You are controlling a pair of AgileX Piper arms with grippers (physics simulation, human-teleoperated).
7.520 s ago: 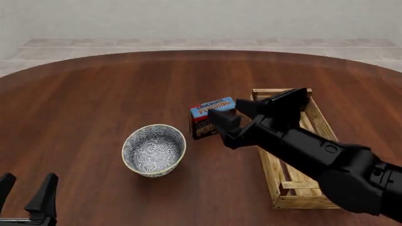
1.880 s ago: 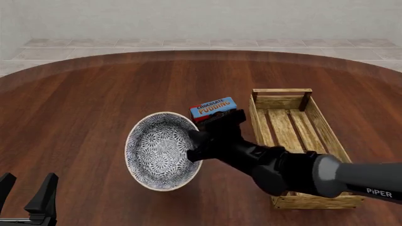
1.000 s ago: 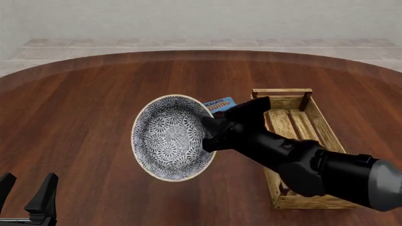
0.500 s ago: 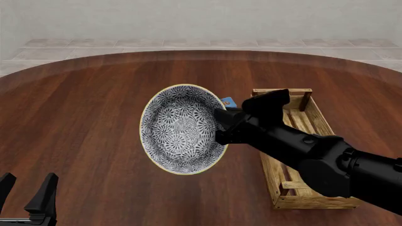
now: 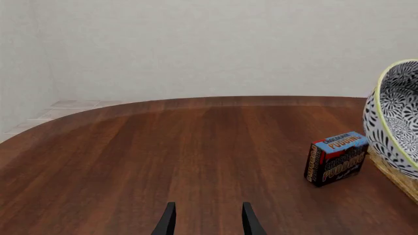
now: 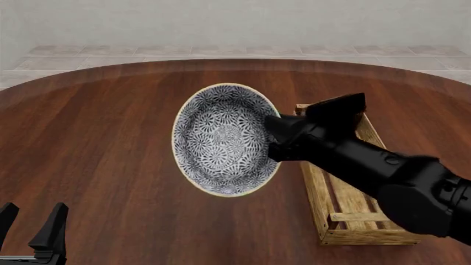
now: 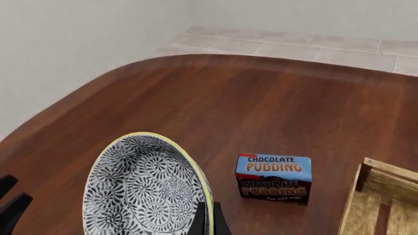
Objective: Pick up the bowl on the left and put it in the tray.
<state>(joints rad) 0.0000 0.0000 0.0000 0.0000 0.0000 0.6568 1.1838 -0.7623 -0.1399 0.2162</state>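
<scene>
Front view: the right gripper [image 6: 274, 139] is pinched on the right-hand rim of the bowl [image 6: 223, 138]; the bowl hangs in the air above the table [image 6: 110, 127], tipped so its patterned inside faces the camera; it sits just left of the tray [image 6: 346, 212] and covers the pudding box from sight.
Tray: lies on the table to the right, long side running away from the arms; the black right arm crosses over its middle; its far posts and the near end show bare slats.
Left gripper [image 6: 33, 232]: low in the near-left corner, well apart from the bowl; its two fingers stand spread with a gap between them and nothing in it.
Left wrist view: the same spread fingertips [image 5: 168, 223] over bare table [image 5: 163, 147]; the box [image 5: 336, 157] stands upright on the wood; the bowl [image 5: 395, 117] shows at the edge, raised above a corner of the tray [image 5: 400, 177].
Right wrist view: the fingers [image 7: 205, 220] meet on the cream rim of the bowl [image 7: 144, 191]; the box [image 7: 274, 178] stands beyond it, between the bowl and the tray [image 7: 379, 205]; the table [image 7: 216, 98] curves away behind.
</scene>
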